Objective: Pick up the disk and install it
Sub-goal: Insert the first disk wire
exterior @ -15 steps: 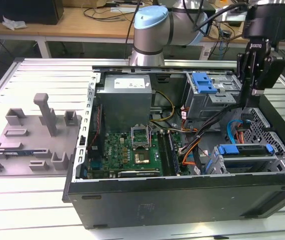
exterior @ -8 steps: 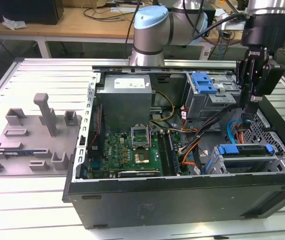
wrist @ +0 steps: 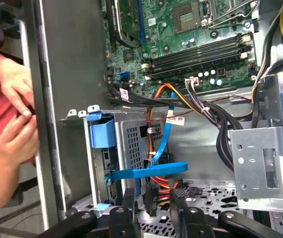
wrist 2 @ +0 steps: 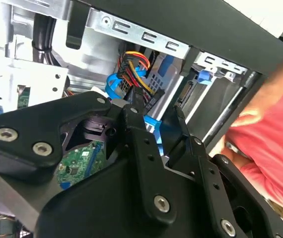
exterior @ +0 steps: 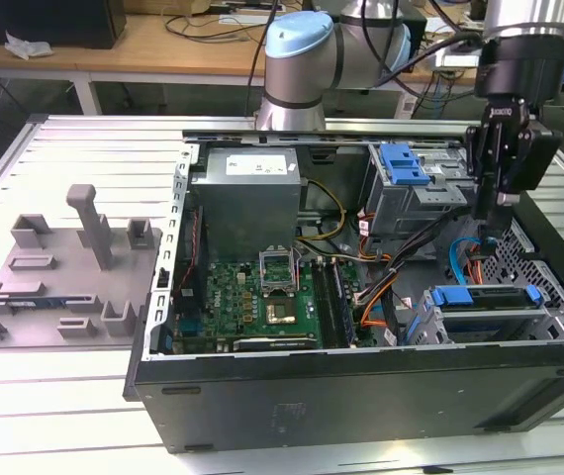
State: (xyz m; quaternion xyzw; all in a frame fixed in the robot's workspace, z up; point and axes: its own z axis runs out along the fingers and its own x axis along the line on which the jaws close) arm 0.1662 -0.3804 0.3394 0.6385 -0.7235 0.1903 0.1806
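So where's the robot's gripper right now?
On the exterior view's right, the gripper hangs open inside the computer case, above the blue-framed disk.

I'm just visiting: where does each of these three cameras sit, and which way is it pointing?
Exterior view: off the arm, looking down into the open computer case; the arm and its gripper hang over the exterior view's right end.
First wrist view: on the arm, looking past the fingers at the motherboard; a person's hands are outside the case wall.
Second wrist view: on the arm, looking along the gripper at orange cables.
Shared: both wrist views show the open fingers, the orange cables and the person's red sleeve.
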